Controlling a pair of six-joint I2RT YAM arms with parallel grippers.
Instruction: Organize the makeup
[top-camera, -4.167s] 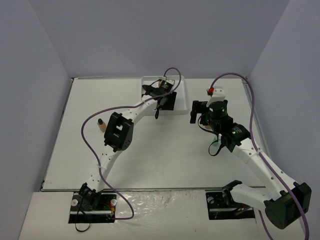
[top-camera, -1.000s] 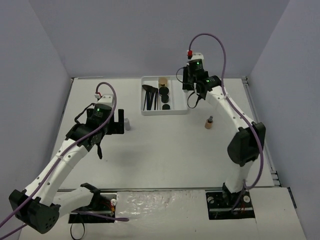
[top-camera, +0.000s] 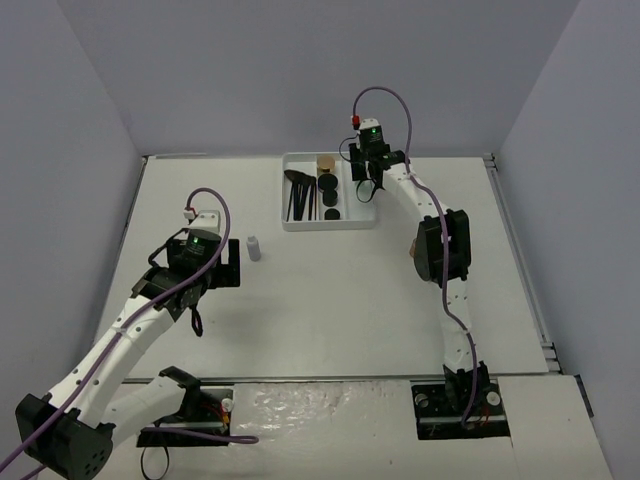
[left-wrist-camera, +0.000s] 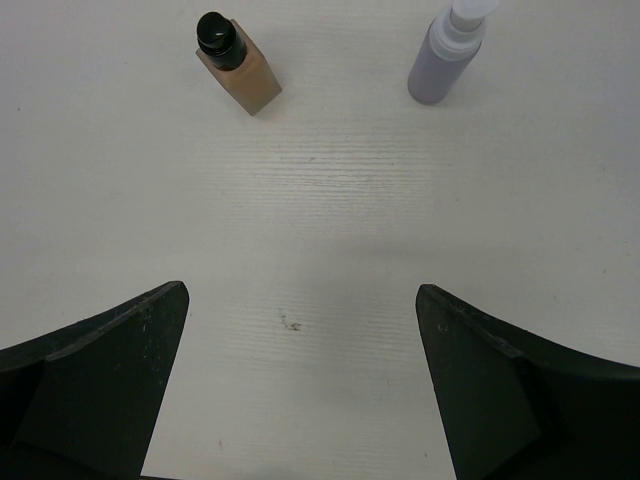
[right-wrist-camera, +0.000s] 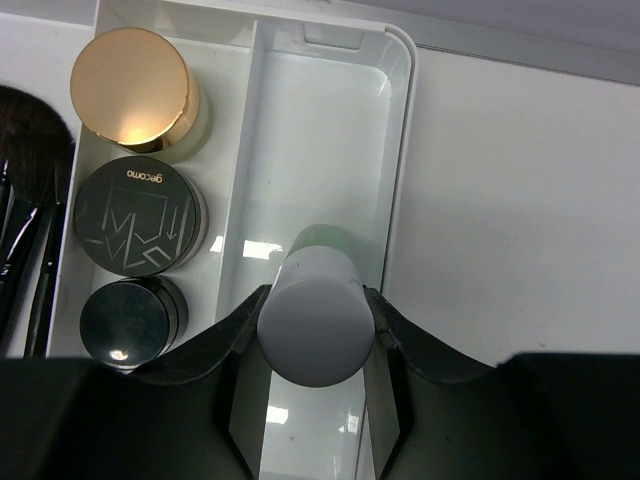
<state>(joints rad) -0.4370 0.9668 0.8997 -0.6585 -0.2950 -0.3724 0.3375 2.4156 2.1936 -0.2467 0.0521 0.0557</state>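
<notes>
**A:** That tray (right-wrist-camera: 398, 120) is glossy white plastic. Inside it, the gold jar (right-wrist-camera: 130, 88) lid gleams like metal!

**B:** The black compacts (right-wrist-camera: 140, 215) there shine too. Over it, the pale green bottle (right-wrist-camera: 315, 318) wears a smooth matt cap. The surface (left-wrist-camera: 320, 250): matt, faintly grained.

A white table (top-camera: 330, 310) with a faintly grained top spreads beneath the left gripper (top-camera: 232, 265) and the right gripper (top-camera: 362, 188). Beyond the right gripper rises a plain lilac-grey back wall (top-camera: 300, 70), and matching side walls (top-camera: 50, 200) stand outboard of each gripper. The light is soft and even, leaving only dim shadows on the table.
</notes>
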